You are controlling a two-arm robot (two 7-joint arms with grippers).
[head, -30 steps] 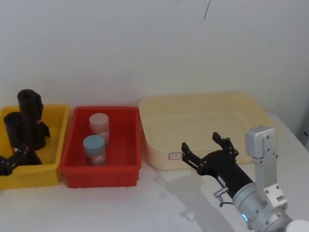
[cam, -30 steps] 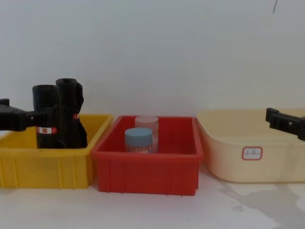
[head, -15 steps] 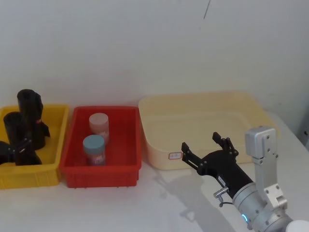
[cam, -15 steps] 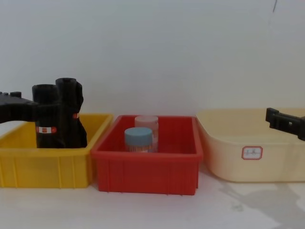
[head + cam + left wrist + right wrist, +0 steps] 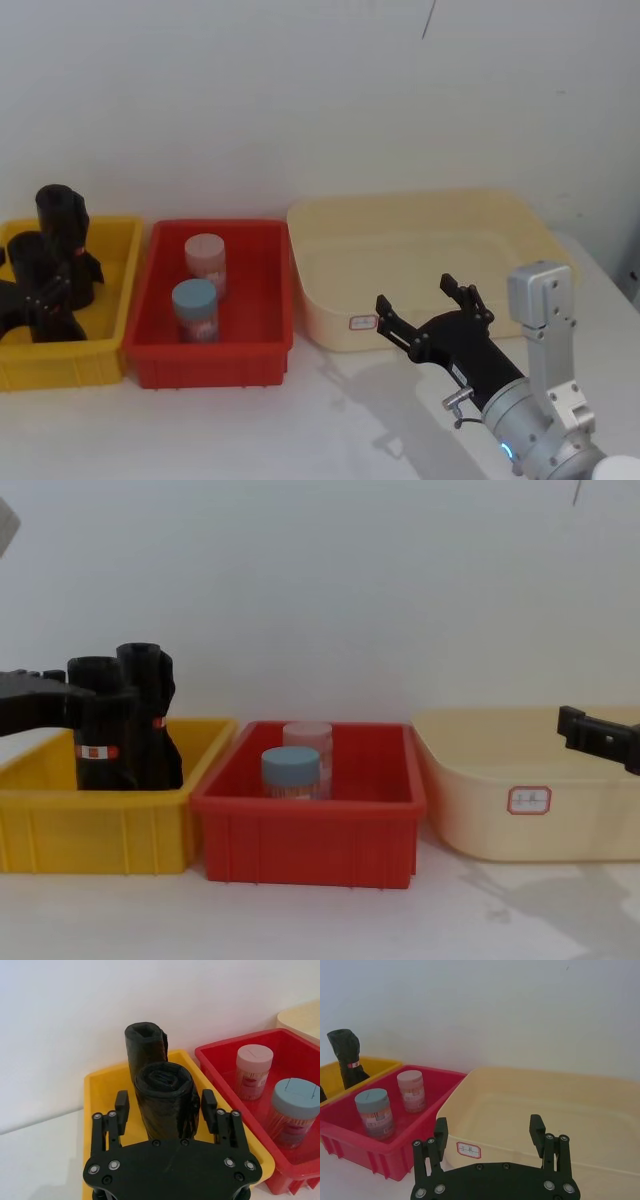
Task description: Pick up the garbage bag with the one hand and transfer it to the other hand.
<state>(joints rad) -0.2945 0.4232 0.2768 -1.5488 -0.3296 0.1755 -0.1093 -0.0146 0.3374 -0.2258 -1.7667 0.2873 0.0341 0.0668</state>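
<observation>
Chest view, upright smooth black garbage bag [image 5: 110, 767], red-and-white label band [image 5: 97, 751]

Two long black fingers on the right gripper [image 5: 415, 292] lead to a silver cylindrical wrist [image 5: 520, 415] with a blue glowing ring [image 5: 505, 452], a pale grey block [image 5: 540, 295] beside that wrist; silver screws [image 5: 114, 1164] stud the black left gripper [image 5: 165, 1097].

Three bins in a row along the far edge of the white surface [image 5: 300, 420]: yellow bin [image 5: 118, 285] at the left end, red bin [image 5: 255, 290] just beside it, cream tub [image 5: 420, 250] toward the right, small label [image 5: 364, 322] on its near wall. In the red bin, two upright jars: pink-lidded jar [image 5: 205, 262] behind, blue-lidded jar [image 5: 194, 310] in front. At the yellow bin's far side, a lumpy black roll [image 5: 62, 225], upright.
</observation>
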